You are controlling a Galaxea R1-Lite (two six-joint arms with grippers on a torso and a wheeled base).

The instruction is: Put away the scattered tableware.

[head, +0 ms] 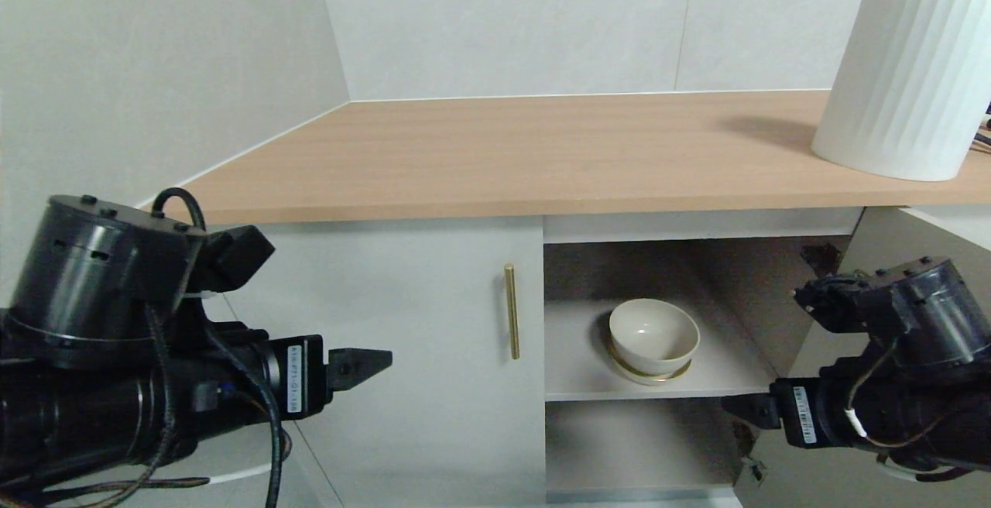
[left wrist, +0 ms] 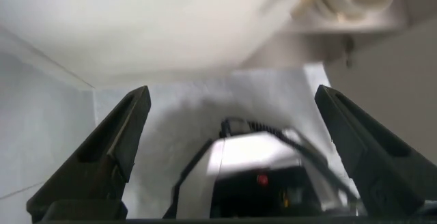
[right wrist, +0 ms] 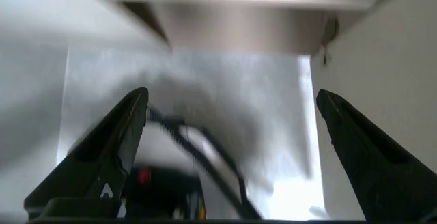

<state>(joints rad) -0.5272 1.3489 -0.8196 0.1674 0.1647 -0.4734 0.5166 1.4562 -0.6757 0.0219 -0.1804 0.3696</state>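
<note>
Bowl (head: pixel 654 335): cream, upright, mouth up, axis vertical; at 4 o'clock in the head view, resting on the plate.
Plate (head: pixel 649 373): gold-rimmed, flat on the upper shelf (head: pixel 573 368) of the open compartment.
Left gripper (left wrist: pixel 232 95): released, fingers spread wide; at 8 o'clock, before the closed door (head: pixel 402 322).
Right gripper (right wrist: pixel 232 94): released, fingers spread; at 4 o'clock of the bowl, apart from it.
Handle (head: pixel 511 310): brass bar, vertical, at 9 o'clock of the bowl.
Countertop (head: pixel 503 152): white ribbed shade (head: pixel 906 78) at 2 o'clock.

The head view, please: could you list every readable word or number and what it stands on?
White label on the left arm: too small to read.
White label on the right arm: too small to read.
No text on the bowl, cabinet door or white shade.
</note>
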